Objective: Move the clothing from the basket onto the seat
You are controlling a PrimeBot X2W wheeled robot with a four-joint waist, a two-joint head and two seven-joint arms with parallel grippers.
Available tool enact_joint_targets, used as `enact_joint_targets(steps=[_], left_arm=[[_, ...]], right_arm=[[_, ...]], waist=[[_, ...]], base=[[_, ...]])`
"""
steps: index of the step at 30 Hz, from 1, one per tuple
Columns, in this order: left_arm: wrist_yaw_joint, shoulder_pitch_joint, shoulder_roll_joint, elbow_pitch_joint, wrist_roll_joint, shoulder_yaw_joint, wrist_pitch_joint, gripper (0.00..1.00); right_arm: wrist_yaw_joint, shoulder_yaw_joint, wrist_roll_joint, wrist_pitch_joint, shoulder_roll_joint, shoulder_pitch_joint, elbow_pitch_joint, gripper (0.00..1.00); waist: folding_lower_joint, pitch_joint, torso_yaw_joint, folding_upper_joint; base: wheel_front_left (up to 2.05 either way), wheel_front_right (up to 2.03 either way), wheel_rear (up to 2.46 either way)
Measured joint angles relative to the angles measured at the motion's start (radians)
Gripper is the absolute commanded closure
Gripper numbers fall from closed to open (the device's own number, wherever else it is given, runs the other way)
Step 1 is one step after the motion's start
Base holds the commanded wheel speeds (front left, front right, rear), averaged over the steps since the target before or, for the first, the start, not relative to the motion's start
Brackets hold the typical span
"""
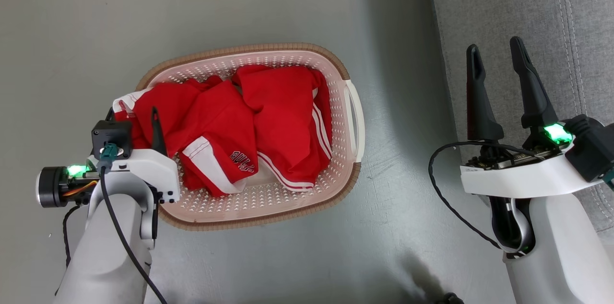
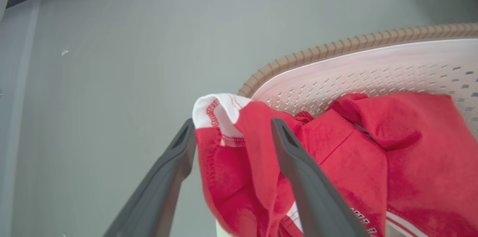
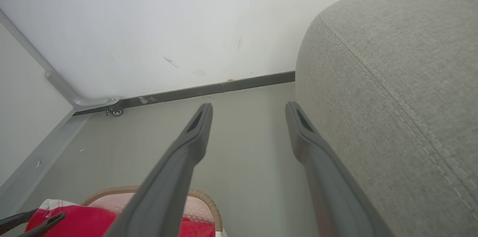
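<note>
Now clothing (image 2: 373, 162) fold between spread left tool (image 2: 233, 125); right tool (image 1: 494, 45) spread, empty.

We record the clothing (image 1: 283, 112) between the dark grey fingers (image 2: 298, 162) of the left gripper (image 2: 231, 128) as bright red with white stripes, trim and lettering. The laundry basket (image 1: 288, 60) is cream-white, perforated, brown-rimmed. Beside the right gripper (image 1: 495, 50), the sofa (image 1: 518, 2) is grey woven, seam-stitched; the floor (image 1: 96, 21) plain grey.
</note>
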Motion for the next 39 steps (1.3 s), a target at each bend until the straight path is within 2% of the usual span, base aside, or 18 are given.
enact_joint_targets(steps=[3, 6, 10, 12, 13, 14, 21, 39], left_arm=[[-0.007, 0.0, -0.001, 0.003, 0.002, -0.014, 0.0, 0.02], [-0.009, 0.0, 0.006, 0.018, 0.016, -0.027, 0.0, 0.16], [-0.009, -0.005, 0.018, 0.045, 0.047, -0.053, 0.0, 0.51], [-0.009, -0.019, 0.02, 0.053, 0.057, -0.068, 0.0, 0.62], [-0.009, -0.026, 0.021, 0.055, 0.065, -0.075, 0.0, 0.76], [-0.009, -0.033, 0.02, 0.058, 0.069, -0.077, 0.0, 1.0], [-0.019, -0.043, 0.021, 0.048, 0.074, -0.084, 0.0, 1.0], [-0.056, -0.039, 0.016, -0.184, 0.071, -0.101, 0.0, 1.0]], right_arm=[[0.0, 0.0, 0.0, 0.0, 0.0, -0.001, 0.002, 0.0], [0.0, 0.001, 0.0, 0.0, 0.0, -0.006, 0.004, 0.0], [0.0, 0.001, 0.0, 0.0, 0.0, -0.02, 0.005, 0.0], [0.0, -0.002, 0.0, 0.0, 0.0, -0.019, 0.006, 0.0], [0.0, -0.003, -0.001, 0.0, -0.001, -0.019, 0.006, 0.0], [0.0, -0.003, -0.001, 0.0, -0.001, -0.019, 0.007, 0.0], [0.0, -0.006, 0.0, 0.0, -0.001, -0.02, 0.008, 0.0], [0.0, -0.009, -0.006, 0.0, -0.001, -0.02, 0.015, 0.0]], waist=[[-0.0001, 0.0, -0.001, 0.0], [0.0, 0.0, -0.003, 0.0], [0.0, 0.002, -0.009, 0.0], [0.0, 0.002, -0.012, 0.0], [-0.0001, 0.003, -0.014, 0.0], [0.0, 0.004, -0.016, 0.0], [0.0, 0.001, -0.029, 0.0], [0.0, -0.045, -0.011, 0.0]], base=[[0.0, 0.0, 0.0], [0.0, 0.0, 0.0], [0.0, 0.0, 0.0], [0.0, 0.0, 0.0], [0.0, 0.0, 0.0], [0.0, 0.0, 0.0], [0.0, 0.0, 0.0], [0.0, 0.0, 0.0]])
